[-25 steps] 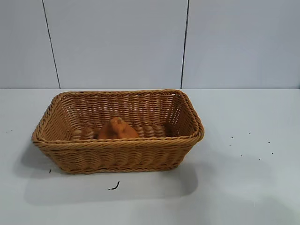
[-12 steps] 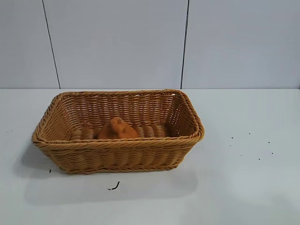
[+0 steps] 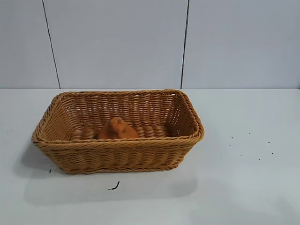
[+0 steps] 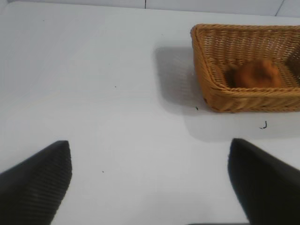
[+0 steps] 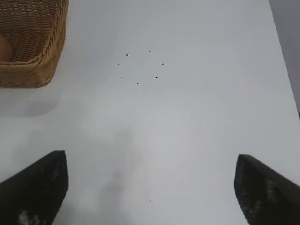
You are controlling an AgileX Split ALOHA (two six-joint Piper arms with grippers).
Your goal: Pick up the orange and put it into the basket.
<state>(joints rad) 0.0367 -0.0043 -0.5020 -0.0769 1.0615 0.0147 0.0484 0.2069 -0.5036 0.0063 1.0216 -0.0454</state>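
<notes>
The orange [image 3: 117, 129] lies inside the tan wicker basket [image 3: 117, 157], on its floor a little left of the middle. In the left wrist view the orange [image 4: 257, 75] and the basket [image 4: 204, 70] are far off from the jaws. My left gripper [image 4: 150, 176] is open over bare white table, nothing between its fingers. My right gripper [image 5: 151, 187] is open too, over bare table, with a corner of the basket [image 5: 42, 56] and an edge of the orange [image 5: 3, 49] far from it. Neither arm shows in the exterior view.
The white table [image 3: 243, 187] carries small dark specks [image 3: 251, 145] right of the basket and a short dark squiggle [image 3: 114, 186] in front of it. A grey panelled wall [image 3: 140, 42] stands behind the table.
A faint shadow on the table at the lower right has faded away. The basket and the orange have not moved.
</notes>
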